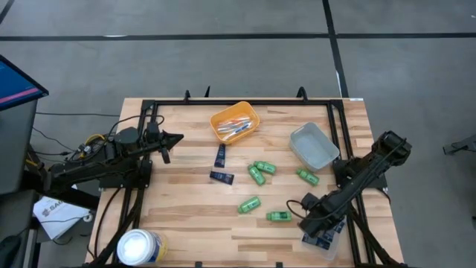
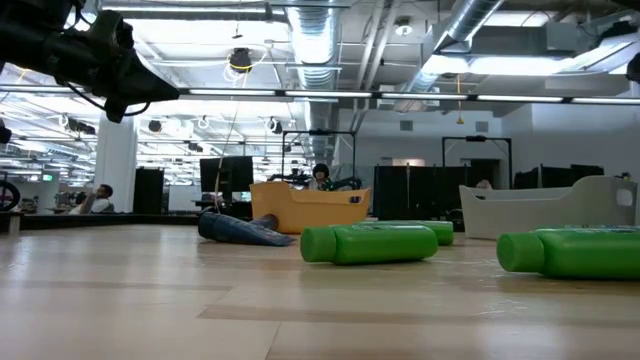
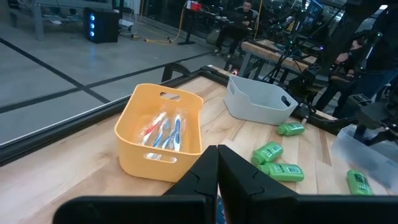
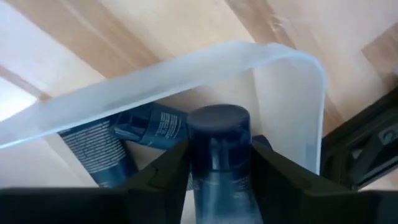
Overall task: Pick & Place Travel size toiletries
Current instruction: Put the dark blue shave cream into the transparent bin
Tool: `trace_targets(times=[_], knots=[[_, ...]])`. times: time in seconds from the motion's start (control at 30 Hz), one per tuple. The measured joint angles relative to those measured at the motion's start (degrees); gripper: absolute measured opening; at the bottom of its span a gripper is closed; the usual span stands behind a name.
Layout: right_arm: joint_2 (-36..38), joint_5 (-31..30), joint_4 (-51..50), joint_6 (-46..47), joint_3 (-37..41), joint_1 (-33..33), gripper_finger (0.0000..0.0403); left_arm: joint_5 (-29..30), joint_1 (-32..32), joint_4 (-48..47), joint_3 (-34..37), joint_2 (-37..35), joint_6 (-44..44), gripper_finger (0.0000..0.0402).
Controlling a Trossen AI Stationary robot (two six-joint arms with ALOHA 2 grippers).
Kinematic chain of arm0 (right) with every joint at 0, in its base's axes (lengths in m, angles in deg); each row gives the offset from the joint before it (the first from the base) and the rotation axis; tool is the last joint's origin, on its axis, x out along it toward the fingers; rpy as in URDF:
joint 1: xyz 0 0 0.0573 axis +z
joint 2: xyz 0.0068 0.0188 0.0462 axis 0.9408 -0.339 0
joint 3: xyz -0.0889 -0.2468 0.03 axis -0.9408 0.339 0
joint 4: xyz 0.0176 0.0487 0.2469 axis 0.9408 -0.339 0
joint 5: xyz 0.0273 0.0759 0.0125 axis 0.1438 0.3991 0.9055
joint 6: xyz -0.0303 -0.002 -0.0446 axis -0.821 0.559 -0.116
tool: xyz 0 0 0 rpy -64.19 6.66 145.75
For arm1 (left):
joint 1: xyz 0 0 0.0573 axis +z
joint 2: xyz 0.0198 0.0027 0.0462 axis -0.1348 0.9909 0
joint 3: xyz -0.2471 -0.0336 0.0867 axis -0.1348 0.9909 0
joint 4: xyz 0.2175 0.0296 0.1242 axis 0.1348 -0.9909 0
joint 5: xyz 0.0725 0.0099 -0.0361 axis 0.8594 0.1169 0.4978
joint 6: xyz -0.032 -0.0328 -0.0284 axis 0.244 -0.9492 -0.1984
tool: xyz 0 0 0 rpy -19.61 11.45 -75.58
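My right gripper (image 1: 316, 222) hangs over the clear tray (image 1: 327, 244) at the table's near right corner, pointing down and part open around a dark navy tube (image 4: 217, 134). Another navy tube (image 4: 134, 134) lies in that tray (image 4: 186, 68). Several green bottles (image 1: 249, 205) lie on their sides on the wood, one of them (image 1: 279, 216) just left of my right gripper. Two navy packets (image 1: 221, 156) lie flat near the middle. Toothbrushes (image 3: 165, 130) lie in the orange tray (image 1: 234, 123). My left gripper (image 1: 177, 138) waits shut at the left, above the table. My right gripper has the navy tube between its two open fingers (image 4: 168, 168), at the tube's sides just behind its round cap (image 4: 217, 121). The fingers come from above, pointing down along the tube. The tube is cap up inside the clear tray.
A grey tray (image 1: 314, 145) stands at the far right, beside the orange one. A large white tub (image 1: 141, 246) sits at the near left corner. A black frame (image 1: 242, 102) runs along the table's far edge and sides. Bare wood lies at the near middle.
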Motion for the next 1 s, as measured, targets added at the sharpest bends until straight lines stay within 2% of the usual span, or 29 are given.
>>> trace_targets(times=[0.33, 0.53, 0.67, 0.77, 0.9, 1.0], knots=[[0.0, 0.1, 0.9, -4.4, -0.2, -0.5, 0.0192, 0.0, 0.0, 0.1, 0.0, 0.0, 0.0, 0.0002], [2.3, -1.4, 0.3, -9.2, -5.3, -3.3, 0.0207, 0.0, 0.0, 0.5, 0.0, 0.0, 0.0, 0.0002], [4.2, -4.2, -3.7, -11.9, -10.0, -7.9, 0.0211, 0.0, 0.0, 0.5, 0.0, 0.0, 0.0, 0.0002], [4.1, -9.7, -3.5, -15.9, -13.5, -13.0, 0.0211, 0.0, 0.0, 0.5, 0.0, 0.0, 0.0, 0.0002], [0.6, -16.4, -0.3, -28.2, -17.4, -20.6, 0.0211, -0.2, 0.0, 0.5, 0.0, 0.0, 0.0, 0.0002], [-4.0, -17.7, 4.8, -38.3, -19.7, -26.2, 0.0211, -0.2, 0.0, 0.5, 0.0, 0.0, 0.0, 0.0002]])
